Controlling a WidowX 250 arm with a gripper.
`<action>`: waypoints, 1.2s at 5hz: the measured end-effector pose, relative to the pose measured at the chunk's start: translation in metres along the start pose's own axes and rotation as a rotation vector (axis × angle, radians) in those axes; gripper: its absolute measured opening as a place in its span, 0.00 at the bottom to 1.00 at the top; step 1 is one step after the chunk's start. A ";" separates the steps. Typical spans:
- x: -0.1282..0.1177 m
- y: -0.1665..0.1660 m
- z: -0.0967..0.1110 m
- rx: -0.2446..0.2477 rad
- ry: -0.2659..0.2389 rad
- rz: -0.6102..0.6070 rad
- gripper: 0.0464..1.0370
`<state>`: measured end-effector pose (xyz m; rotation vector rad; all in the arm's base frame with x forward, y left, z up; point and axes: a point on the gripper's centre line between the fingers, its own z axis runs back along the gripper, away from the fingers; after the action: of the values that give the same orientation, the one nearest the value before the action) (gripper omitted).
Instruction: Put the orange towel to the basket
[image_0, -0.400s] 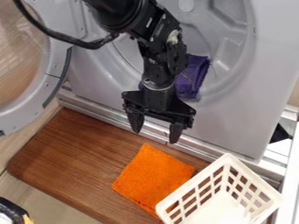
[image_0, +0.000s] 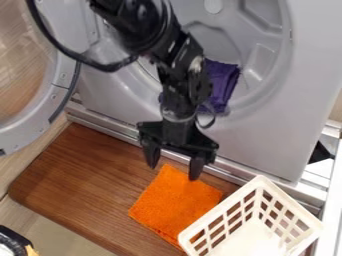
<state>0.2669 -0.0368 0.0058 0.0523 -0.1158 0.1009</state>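
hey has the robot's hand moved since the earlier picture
Yes. Against the wooden board, the hand has shifted down the view, closer to the orange towel's top corner.

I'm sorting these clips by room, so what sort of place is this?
Probably a laundry corner, perhaps a mock-up: a front-loading washer or dryer with its round door open, a purple cloth inside the drum, and a white plastic basket nearby.

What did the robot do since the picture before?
The gripper moved down the picture and a tiny bit left, closer to the orange towel. Its fingers are open, and it hasn't grabbed or let go of anything. The towel, the white basket and the purple cloth stayed put.
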 end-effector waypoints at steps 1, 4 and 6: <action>-0.005 0.000 -0.021 -0.011 0.021 0.023 0.96; -0.012 0.009 -0.082 -0.079 0.104 0.095 0.96; -0.011 0.009 -0.083 -0.060 0.128 0.110 0.62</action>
<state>0.2641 -0.0245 -0.0775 -0.0205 0.0065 0.2101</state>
